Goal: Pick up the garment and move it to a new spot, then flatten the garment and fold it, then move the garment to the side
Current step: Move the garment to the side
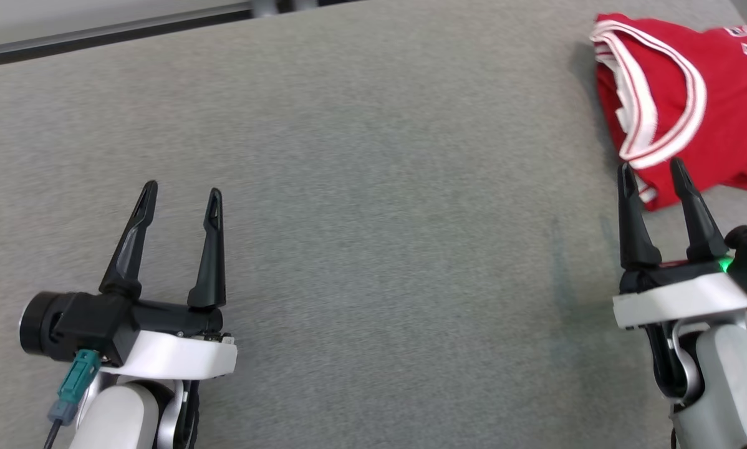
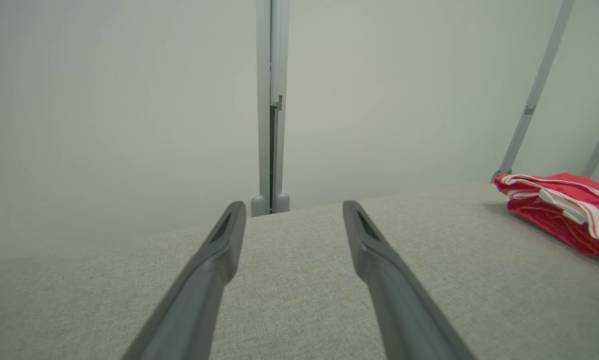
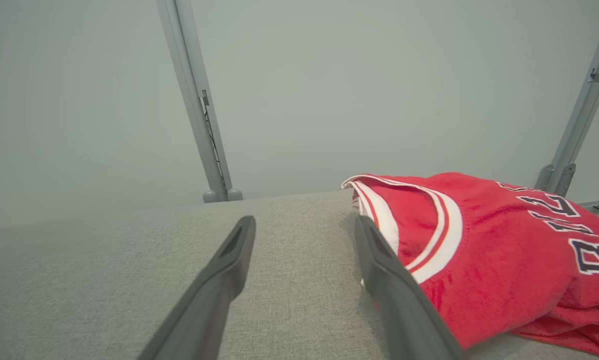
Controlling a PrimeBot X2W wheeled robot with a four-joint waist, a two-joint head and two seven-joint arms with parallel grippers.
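The garment point(image 1: 716, 106) is a red jersey with white trim and dark lettering, folded into a bundle at the far right of the grey table point(image 1: 373, 187). My right gripper point(image 1: 653, 168) stands open at the lower right, its fingertips at the garment's near left corner with nothing between them. In the right wrist view the garment point(image 3: 494, 260) lies just right of my right gripper point(image 3: 304, 222). My left gripper point(image 1: 183, 190) is open and empty at the lower left, far from the garment. The left wrist view shows my left gripper point(image 2: 292, 207) over bare cloth and the garment point(image 2: 564, 210) at the right.
The table's far edge meets a pale wall with grey metal posts point(image 2: 271, 105). A dark rail point(image 1: 99, 37) runs along the far left edge in the head view. A wide stretch of grey cloth separates my two grippers.
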